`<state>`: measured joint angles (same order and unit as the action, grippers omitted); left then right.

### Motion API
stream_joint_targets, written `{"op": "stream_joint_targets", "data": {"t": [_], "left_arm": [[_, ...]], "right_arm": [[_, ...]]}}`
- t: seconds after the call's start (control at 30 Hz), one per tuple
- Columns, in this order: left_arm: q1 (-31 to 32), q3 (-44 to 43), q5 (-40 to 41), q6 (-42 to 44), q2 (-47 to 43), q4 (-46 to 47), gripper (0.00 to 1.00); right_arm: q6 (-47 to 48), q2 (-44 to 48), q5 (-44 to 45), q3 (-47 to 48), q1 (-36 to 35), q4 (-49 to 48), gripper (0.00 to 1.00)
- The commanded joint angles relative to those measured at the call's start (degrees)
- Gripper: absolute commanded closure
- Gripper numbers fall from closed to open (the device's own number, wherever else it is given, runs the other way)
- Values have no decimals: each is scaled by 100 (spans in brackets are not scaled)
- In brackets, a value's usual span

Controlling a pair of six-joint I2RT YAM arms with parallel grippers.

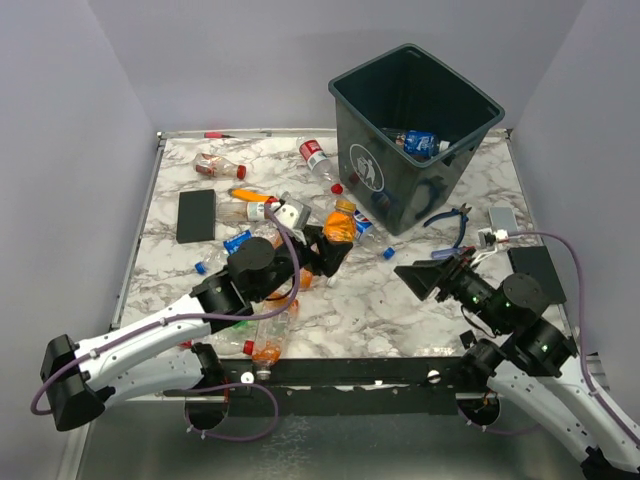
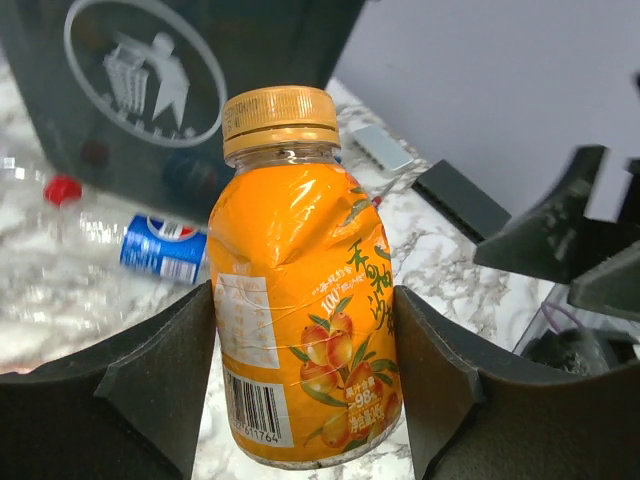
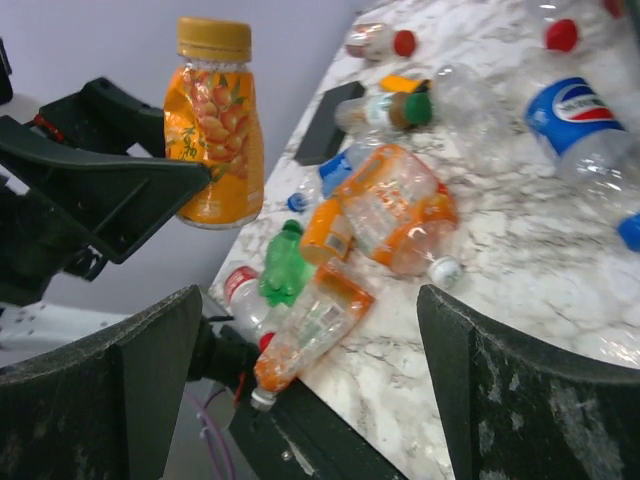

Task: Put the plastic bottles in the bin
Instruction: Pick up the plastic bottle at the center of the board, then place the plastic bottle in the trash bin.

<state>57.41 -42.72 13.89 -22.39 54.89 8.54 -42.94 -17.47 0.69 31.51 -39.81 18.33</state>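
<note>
A white marble-patterned table [image 1: 400, 300] carried a scatter of items. A large dark green-grey bin [image 1: 440, 190] stood at its far right. Blue-handled pliers [image 1: 452, 222] lay just beside the bin, with a small grey box [image 1: 502, 220] near them. A flat black pad [image 1: 196, 215] lay at the left. Plastic bottles [image 3: 390, 205] lay across the top: a red-capped bottle [image 1: 215, 163] far left, a blue-labelled bottle [image 2: 165, 252] at the bin's foot, and a crushed cluster [image 1: 268, 340] at the near edge. A blue cap was on the blue-labelled bottle.

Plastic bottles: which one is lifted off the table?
The orange juice bottle, held upright in the left gripper; the others lie on the table or in the bin.
</note>
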Motion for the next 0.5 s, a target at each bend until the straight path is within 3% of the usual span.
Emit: {"op": "stream_joint_targets", "data": {"t": [0.0,0.1,0.2,0.47], "left_arm": [[19,137,-1337,1500,-546,581,43],[17,204,-1837,2169,-726,626,43],[19,347,-2093,2684,-868,628,43],[17,1394,-2233,3002,-1296,1395,44]], "right_arm": [[300,-512,-1399,319,-32,-1005,10],[641,-1348,-1811,980,-35,-807,16],[812,-1531,-1680,1224,-34,-1026,17],[1156,-2002,-1711,1406,-28,-1759,15]]}}
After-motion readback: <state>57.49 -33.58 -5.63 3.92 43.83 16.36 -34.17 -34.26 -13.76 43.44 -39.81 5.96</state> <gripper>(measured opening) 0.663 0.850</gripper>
